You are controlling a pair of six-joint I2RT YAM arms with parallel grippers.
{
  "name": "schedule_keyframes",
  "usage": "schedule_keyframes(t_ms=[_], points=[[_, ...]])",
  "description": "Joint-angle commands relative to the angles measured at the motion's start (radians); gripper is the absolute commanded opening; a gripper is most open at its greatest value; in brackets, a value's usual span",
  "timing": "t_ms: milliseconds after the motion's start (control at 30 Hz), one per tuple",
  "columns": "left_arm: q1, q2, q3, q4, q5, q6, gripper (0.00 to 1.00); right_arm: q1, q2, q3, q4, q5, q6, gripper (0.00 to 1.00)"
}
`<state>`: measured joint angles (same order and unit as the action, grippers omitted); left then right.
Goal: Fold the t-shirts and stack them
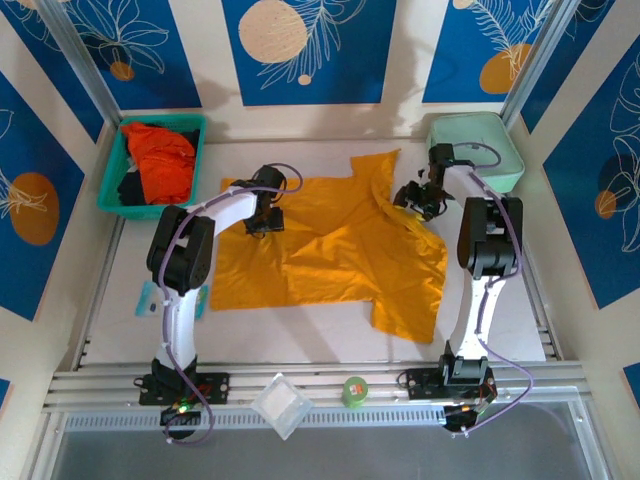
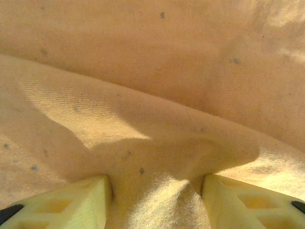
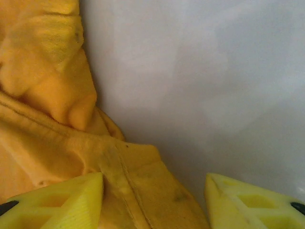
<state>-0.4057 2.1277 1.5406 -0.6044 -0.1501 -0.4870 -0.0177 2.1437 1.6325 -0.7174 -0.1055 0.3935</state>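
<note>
- Mustard-yellow t-shirt (image 1: 330, 250) lies open and rumpled across the middle of the table (image 1: 300, 338). One sleeve points to the far side, and the near right corner hangs askew.
- Red-orange t-shirt (image 1: 165, 160) is heaped in the teal basket (image 1: 112, 168) at far left, untouched.
- Left gripper (image 1: 265, 212) is low on the yellow shirt's left part. Its fingers (image 2: 86, 200) are about half spread with a soft ridge of cloth rising between them. No firm pinch is evident.
- Right gripper (image 1: 420, 197) is at the shirt's right edge near the mint-green box (image 1: 503, 170). Its jaws are spread, a hem seam lies loose between them, and one finger (image 3: 248, 202) is over bare table. It holds nothing.
- Step, as I judge it: flattening and squaring the first shirt, before any fold.
- The next move calls for only the right jaws to close on the shirt's right edge, then spread the folded-over cloth there while the left gripper stays put.
</note>
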Motion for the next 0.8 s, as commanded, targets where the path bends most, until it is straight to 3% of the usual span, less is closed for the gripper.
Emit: schedule_keyframes(t_ms=[0, 100, 200, 300, 433, 633, 767], points=[[0.017, 0.095, -0.071, -0.067, 0.018, 0.017, 0.56, 0.001, 0.048, 0.048, 0.0, -0.092, -0.005, 0.58], [0.017, 0.094, -0.072, -0.07, 0.012, 0.019, 0.55, 0.002, 0.055, 0.051, 0.007, -0.111, 0.001, 0.56], [0.016, 0.091, -0.074, -0.07, 0.009, 0.02, 0.55, 0.003, 0.031, 0.033, 0.024, -0.135, 0.01, 0.45], [0.017, 0.094, -0.074, -0.067, 0.014, 0.018, 0.55, 0.004, 0.0, 0.008, 0.038, -0.142, 0.02, 0.21], [0.017, 0.096, -0.079, -0.061, 0.021, 0.016, 0.55, 0.004, -0.036, -0.01, 0.044, -0.123, 0.025, 0.0], [0.016, 0.093, -0.087, -0.058, 0.016, 0.018, 0.55, 0.005, -0.072, 0.002, 0.034, -0.04, 0.034, 0.0], [0.017, 0.091, -0.089, -0.054, 0.014, 0.017, 0.55, 0.026, -0.11, 0.027, 0.01, 0.166, 0.038, 0.0]])
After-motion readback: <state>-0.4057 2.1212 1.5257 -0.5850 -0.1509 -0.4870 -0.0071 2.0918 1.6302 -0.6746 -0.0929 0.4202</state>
